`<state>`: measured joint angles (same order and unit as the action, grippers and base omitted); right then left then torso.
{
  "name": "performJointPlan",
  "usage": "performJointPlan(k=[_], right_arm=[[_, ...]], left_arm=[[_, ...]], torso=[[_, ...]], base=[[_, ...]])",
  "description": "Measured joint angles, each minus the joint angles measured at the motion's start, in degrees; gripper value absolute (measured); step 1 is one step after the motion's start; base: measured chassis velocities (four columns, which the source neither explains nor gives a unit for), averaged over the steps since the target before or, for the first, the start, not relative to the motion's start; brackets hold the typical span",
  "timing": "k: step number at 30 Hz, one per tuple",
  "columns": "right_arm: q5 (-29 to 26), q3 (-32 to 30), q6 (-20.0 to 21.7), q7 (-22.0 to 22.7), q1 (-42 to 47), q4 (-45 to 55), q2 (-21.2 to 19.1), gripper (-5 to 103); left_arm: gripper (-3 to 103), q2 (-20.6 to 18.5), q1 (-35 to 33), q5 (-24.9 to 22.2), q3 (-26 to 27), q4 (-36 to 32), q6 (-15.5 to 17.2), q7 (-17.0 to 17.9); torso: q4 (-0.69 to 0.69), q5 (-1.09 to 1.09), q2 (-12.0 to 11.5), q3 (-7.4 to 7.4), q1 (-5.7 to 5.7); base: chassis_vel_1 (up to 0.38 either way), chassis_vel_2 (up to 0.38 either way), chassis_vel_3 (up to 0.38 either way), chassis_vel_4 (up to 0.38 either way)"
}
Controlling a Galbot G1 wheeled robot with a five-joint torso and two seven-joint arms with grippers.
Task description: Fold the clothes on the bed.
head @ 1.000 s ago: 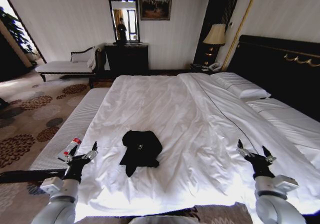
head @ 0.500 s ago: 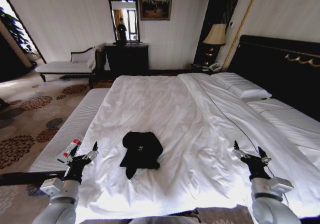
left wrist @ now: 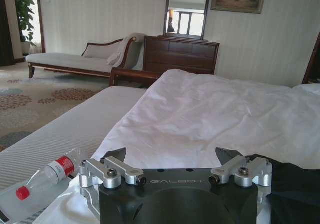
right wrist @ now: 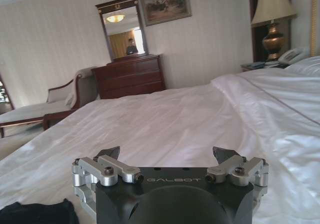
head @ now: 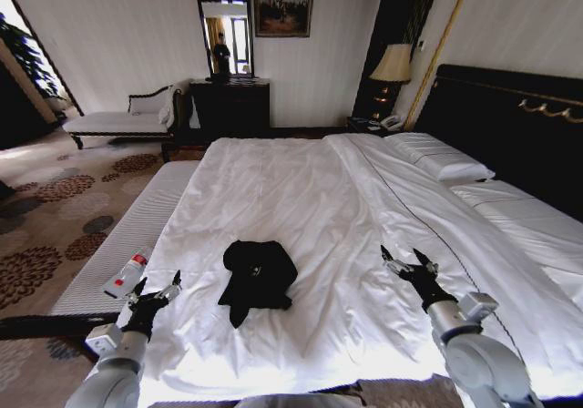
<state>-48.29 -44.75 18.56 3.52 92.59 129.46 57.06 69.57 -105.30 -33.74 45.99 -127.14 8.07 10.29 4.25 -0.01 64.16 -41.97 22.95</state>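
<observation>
The clothes (head: 257, 275), a black T-shirt, lie bunched in a small heap on the white duvet of the bed (head: 301, 198), near its foot. My left gripper (head: 156, 289) is open, low at the bed's left edge, well left of the shirt. Over the duvet to the right of the shirt, my right gripper (head: 406, 260) hangs open with nothing between its fingers. In the left wrist view the open left gripper (left wrist: 172, 155) has the black shirt (left wrist: 292, 184) beside it. The right wrist view has the open right gripper (right wrist: 167, 153) and a corner of the shirt (right wrist: 35, 213).
A plastic bottle with a red cap (head: 127, 271) lies on the striped bench (head: 127, 235) along the bed's left side. White pillows (head: 437, 156) and the dark headboard (head: 510, 126) are at right. A chaise longue (head: 123, 117), dresser (head: 230, 106) and lamp (head: 393, 64) stand beyond.
My right gripper has moved left and farther over the duvet, toward the shirt. My left gripper has shifted only slightly. The shirt has not moved.
</observation>
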Motion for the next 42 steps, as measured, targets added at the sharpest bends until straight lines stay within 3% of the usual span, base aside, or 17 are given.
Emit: performJointPlan(k=[3,7,11,17,21,23,42], right_arm=[[-4.7,4.4,2.1,-0.6,-4.7,-2.6,-4.4,100],[-5.4,11.4,3.8,-1.1,-10.8,-6.1,-6.7,100],[-5.2,18.0,4.6,-1.6,-15.7,-9.7,-6.9,100],[-2.9,30.0,4.5,-2.5,-27.9,-19.6,-6.6,100],[-2.2,34.3,4.3,-2.8,-32.6,-23.2,-6.1,100],[-0.7,41.8,3.1,-3.0,-39.6,-29.9,-4.9,100],[3.9,52.3,2.3,-3.3,-48.3,-40.0,0.9,100]], left_arm=[[100,0.5,-0.3,0.5,-0.1,0.3,0.1,0.0],[100,1.6,-0.4,1.5,-1.1,0.7,0.1,0.0],[96,1.7,-0.2,1.8,-2.7,0.8,0.1,0.0],[100,0.3,1.3,2.4,-6.0,0.8,0.1,1.1],[100,-0.2,1.5,2.7,-6.7,0.8,0.2,1.2],[100,0.0,1.6,3.1,-7.3,1.8,0.1,1.2],[100,-1.5,1.7,2.5,-5.9,1.4,0.5,2.1]], torso=[[0.01,0.01,0.0,0.00,0.00],[0.01,0.01,0.0,0.00,0.00],[0.01,0.02,0.0,0.00,0.00],[0.01,0.00,0.0,0.00,0.00],[0.01,0.01,0.0,0.00,0.01],[0.01,-0.01,0.0,0.00,0.00],[0.02,0.00,0.0,0.00,-0.01]], base=[[0.000,0.000,0.000,0.000],[0.000,0.000,0.000,0.000],[0.000,0.000,0.000,0.000],[0.000,0.000,0.000,0.000],[0.000,0.000,0.000,0.000],[0.000,0.000,0.000,0.000],[0.000,0.000,0.000,0.000]])
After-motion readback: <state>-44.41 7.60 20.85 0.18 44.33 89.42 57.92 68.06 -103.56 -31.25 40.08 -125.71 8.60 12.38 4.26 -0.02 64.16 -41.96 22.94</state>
